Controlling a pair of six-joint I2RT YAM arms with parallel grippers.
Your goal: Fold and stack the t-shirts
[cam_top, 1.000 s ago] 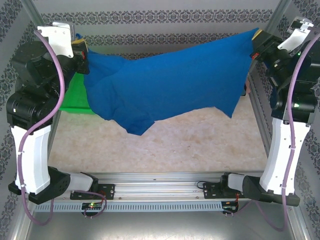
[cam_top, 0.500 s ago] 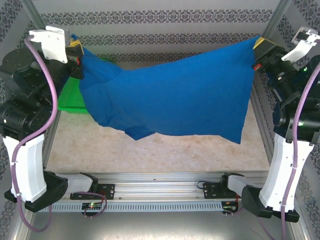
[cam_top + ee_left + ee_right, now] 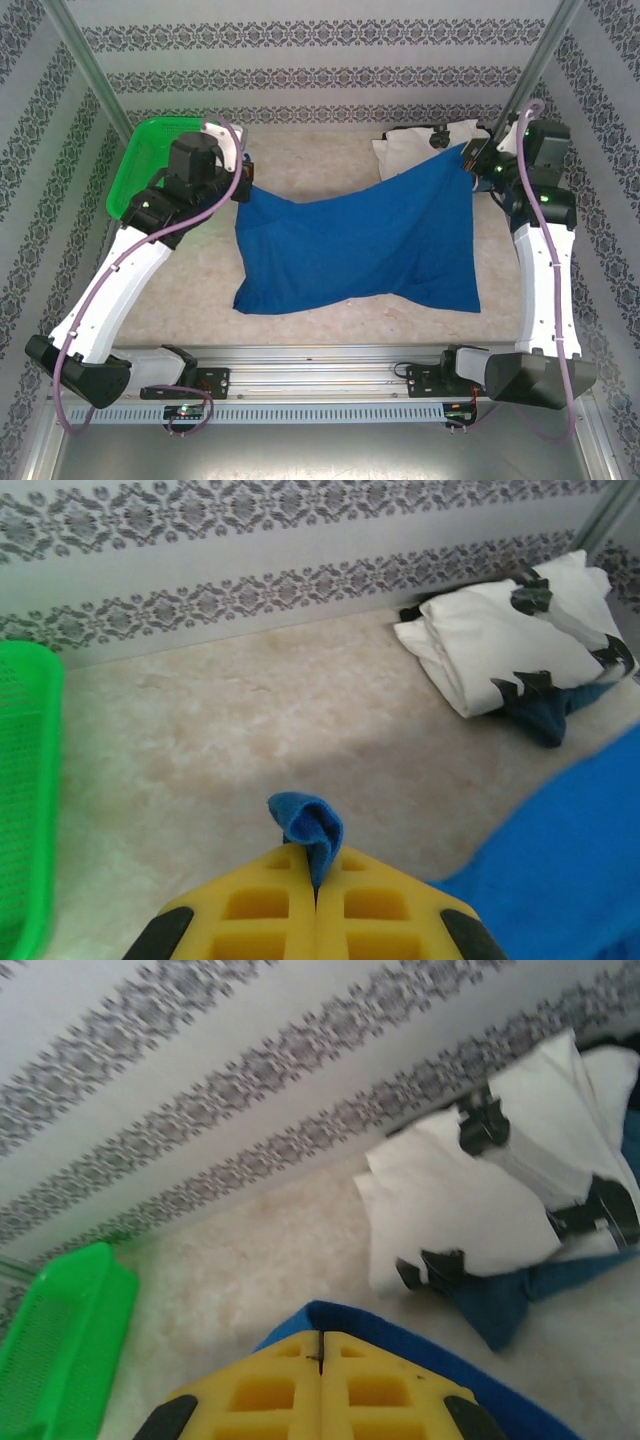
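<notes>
While left fingers [image 3: 258,912] and right fingers [image 3: 262,1396] clamp the blue t-shirt [image 3: 360,250], it sags onto the beige table [image 3: 325,160]

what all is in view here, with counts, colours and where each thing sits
blue t-shirt: 1, royal blue, spread across the middle of the table, one far corner in each tool
white t-shirt: 1, white with black marks, folded at the far right by the wall
darker blue cloth: 1, blue, peeking out from under the white t-shirt
basket: 1, green mesh, far left corner
table: 1, beige marbled
walls: grey-white patterned, around the table
left tool: 1, yellow, shut on a blue t-shirt corner
right tool: 1, yellow, shut on the other far corner
</notes>
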